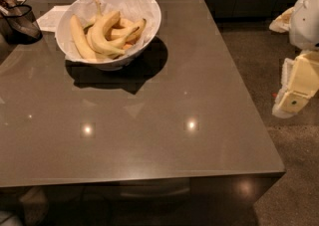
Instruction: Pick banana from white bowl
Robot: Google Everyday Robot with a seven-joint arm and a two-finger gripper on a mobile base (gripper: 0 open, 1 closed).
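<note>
The white bowl (151,15), large, round and lined with crinkled white paper, stands at the back left of the table. Several yellow bananas (102,35) lie piled in it, with one long banana (78,37) along its left side. My gripper (290,101) hangs at the right edge of the view, off the table's right side and above the floor, far from the bowl. It is the cream-coloured end of the white arm (305,16), and nothing shows in it.
A dark mesh holder (20,22) stands at the back left corner. A white paper (51,18) lies to the left of the bowl. The grey-brown table (174,120) ends at its front edge (149,180) and right edge (249,95); speckled floor (294,180) lies to the right.
</note>
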